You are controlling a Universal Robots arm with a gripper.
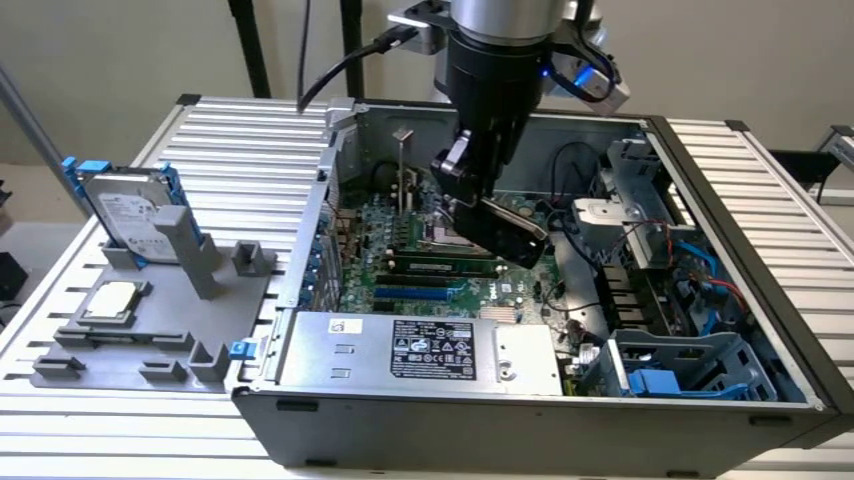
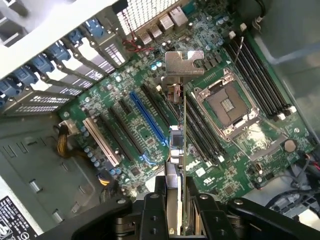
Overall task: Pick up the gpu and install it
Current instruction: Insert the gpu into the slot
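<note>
The gripper (image 2: 175, 202), clenched on the thin green-and-black gpu card (image 2: 179, 145) with its silver end bracket, should hold it upright and parallel to the motherboard's long blue slot (image 2: 147, 117) for clean seating.

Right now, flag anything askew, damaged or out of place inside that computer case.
The gpu hangs upright over the motherboard, clamped in the gripper and seated in no slot. The CPU socket looks empty. I see no damage and no spill.
</note>
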